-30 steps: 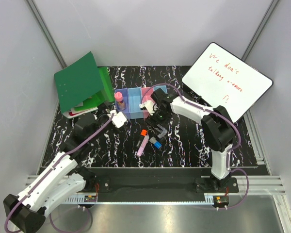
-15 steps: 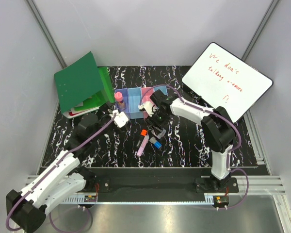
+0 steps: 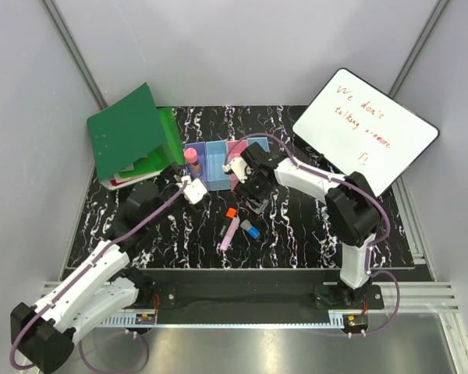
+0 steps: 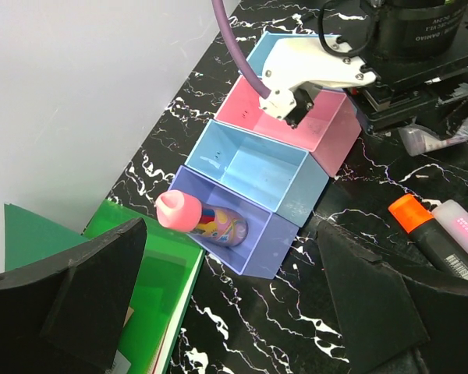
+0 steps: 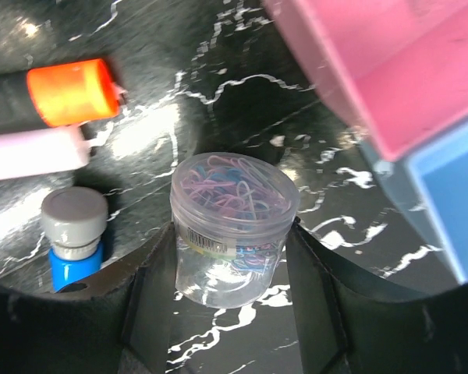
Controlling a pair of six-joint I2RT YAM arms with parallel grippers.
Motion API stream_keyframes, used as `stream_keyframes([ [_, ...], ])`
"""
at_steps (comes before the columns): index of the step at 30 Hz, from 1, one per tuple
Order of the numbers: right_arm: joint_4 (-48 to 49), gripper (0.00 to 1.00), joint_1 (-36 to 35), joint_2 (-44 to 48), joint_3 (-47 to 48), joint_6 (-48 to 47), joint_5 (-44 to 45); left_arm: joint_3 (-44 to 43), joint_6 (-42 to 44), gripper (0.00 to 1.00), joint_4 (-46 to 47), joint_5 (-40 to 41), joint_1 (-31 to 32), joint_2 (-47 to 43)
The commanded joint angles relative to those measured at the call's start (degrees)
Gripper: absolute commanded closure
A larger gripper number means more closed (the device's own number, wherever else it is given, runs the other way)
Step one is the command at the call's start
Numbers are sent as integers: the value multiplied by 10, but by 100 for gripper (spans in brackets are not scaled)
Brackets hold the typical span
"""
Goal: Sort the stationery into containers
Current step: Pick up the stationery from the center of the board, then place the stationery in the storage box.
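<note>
Four joined bins (image 3: 218, 162) stand in a row; in the left wrist view they are purple-blue (image 4: 274, 248), light blue (image 4: 257, 167), pink (image 4: 300, 128) and light blue. A pink-capped colourful tube (image 4: 207, 222) lies in the purple-blue bin. My left gripper (image 4: 234, 312) is open and empty just in front of that bin. My right gripper (image 5: 232, 257) is shut on a clear jar of coloured paper clips (image 5: 232, 222) beside the pink bin (image 5: 405, 70). An orange-capped marker (image 5: 70, 92), a pink marker (image 5: 31, 152) and a grey-capped blue piece (image 5: 74, 226) lie close by. No green highlighter shows.
A green folder (image 3: 129, 140) leans at the back left, touching the purple-blue bin's end. A whiteboard with red writing (image 3: 366, 128) stands at the back right. The loose markers (image 3: 228, 230) lie on the black marbled table just in front of the bins.
My right gripper has closed on the clear jar, and now has it between its fingers. The left arm has shifted slightly.
</note>
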State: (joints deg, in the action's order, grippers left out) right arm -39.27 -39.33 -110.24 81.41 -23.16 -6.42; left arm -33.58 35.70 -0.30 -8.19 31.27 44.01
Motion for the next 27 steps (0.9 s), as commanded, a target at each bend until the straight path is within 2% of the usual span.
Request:
stream_keyframes([
  [1,30,77,-3,48,29,4,34,7,-6,1,34,4,2,3],
  [15,51,76,-3,132,39,24,25,16,-19,1,34,30,2,6],
  [22,85,77,-4,174,12,3,51,26,-106,1,85,34,1,47],
  [27,139,78,-4,242,-47,-41,61,-26,-190,1,123,8,0,143],
])
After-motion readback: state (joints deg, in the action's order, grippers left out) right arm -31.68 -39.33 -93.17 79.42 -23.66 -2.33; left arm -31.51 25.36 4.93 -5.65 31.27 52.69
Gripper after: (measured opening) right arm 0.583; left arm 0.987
